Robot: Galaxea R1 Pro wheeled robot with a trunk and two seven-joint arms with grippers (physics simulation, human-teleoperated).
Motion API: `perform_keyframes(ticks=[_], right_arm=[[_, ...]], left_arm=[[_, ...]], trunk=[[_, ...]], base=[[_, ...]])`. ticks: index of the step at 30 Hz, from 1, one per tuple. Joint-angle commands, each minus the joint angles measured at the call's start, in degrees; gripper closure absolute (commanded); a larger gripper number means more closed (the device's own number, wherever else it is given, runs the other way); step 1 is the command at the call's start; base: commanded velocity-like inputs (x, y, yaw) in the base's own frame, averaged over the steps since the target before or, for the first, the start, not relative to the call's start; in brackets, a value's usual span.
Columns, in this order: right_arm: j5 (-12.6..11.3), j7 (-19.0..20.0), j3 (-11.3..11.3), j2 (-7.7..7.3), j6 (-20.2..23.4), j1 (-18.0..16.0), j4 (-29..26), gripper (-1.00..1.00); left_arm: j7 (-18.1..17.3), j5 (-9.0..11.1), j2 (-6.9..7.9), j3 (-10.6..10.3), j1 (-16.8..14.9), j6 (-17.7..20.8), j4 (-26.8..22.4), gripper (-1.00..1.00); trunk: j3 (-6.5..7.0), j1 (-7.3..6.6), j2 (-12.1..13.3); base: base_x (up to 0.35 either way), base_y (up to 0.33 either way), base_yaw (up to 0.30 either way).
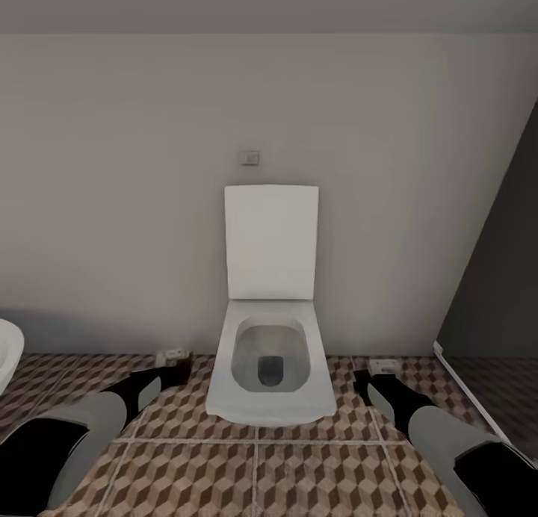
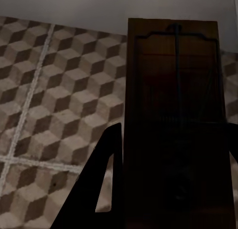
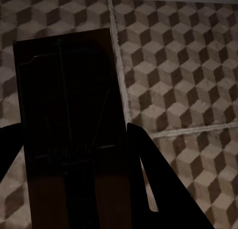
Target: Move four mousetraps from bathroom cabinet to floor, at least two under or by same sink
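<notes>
Here each gripper is clenched on a mousetrap: the left gripper point(image 2: 168, 189) grasps one mousetrap point(image 2: 173, 114), the right gripper point(image 3: 74, 189) another mousetrap point(image 3: 69, 114). Both hang over the bathroom floor point(image 1: 254, 472), flanking a white toilet point(image 1: 270, 367).

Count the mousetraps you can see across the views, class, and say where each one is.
2. One mousetrap is held in the left gripper; another mousetrap is in the right gripper. Both hang above the bathroom floor. Others may be hidden.
</notes>
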Motion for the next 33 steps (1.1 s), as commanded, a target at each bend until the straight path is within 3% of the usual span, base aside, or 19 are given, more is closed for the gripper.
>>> perform_keyframes(ticks=[1,33], right_arm=[[-0.7,-0.3,0.5,-0.04,0.3,0.0,-0.2,1.00],[-0.4,-0.9,0.6,-0.04,-3.8,0.0,-0.9,1.00]], left_arm=[[-0.1,0.5,0.01,-0.5,0.0,0.3,0.0,1.00],[1.6,0.6,-0.09,-0.4,0.0,-0.2,0.0,1.00]], trunk=[[-0.28,0.01,0.0],[-7.37,0.83,-0.5]], base=[[0.000,0.000,0.000],[0.000,0.000,0.000]])
